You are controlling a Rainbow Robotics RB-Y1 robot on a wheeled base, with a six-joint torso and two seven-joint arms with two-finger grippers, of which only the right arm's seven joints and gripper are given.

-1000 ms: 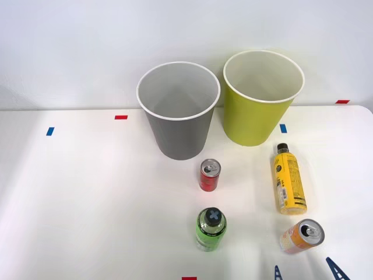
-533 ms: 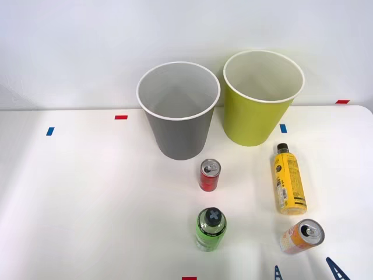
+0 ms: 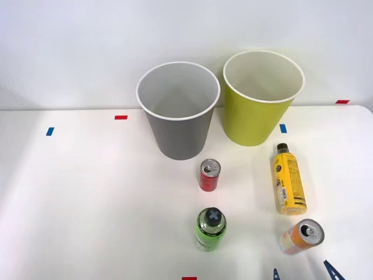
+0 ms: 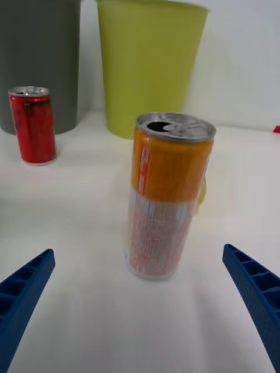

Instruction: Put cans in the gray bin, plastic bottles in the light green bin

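The orange and white can [image 3: 301,235] [image 4: 166,195] stands upright near the table's front right. My right gripper [image 3: 303,275] [image 4: 140,312] is open just in front of it, blue fingers [image 4: 26,291] spread wider than the can and not touching it. The red can [image 3: 209,174] [image 4: 32,125] stands upright below the gray bin [image 3: 178,110] [image 4: 38,58]. The light green bin [image 3: 261,97] [image 4: 149,61] stands to the right of the gray one. The yellow bottle [image 3: 289,179] lies on its side right of the red can. The green bottle [image 3: 210,228] stands upright.
Blue and red tape marks [image 3: 120,117] dot the white table [image 3: 87,198]. A white wall rises right behind the bins. The table's left half has no objects on it.
My gripper's fingertips have slipped slightly lower toward the front view's bottom edge. The cans, bottles and bins have not moved.
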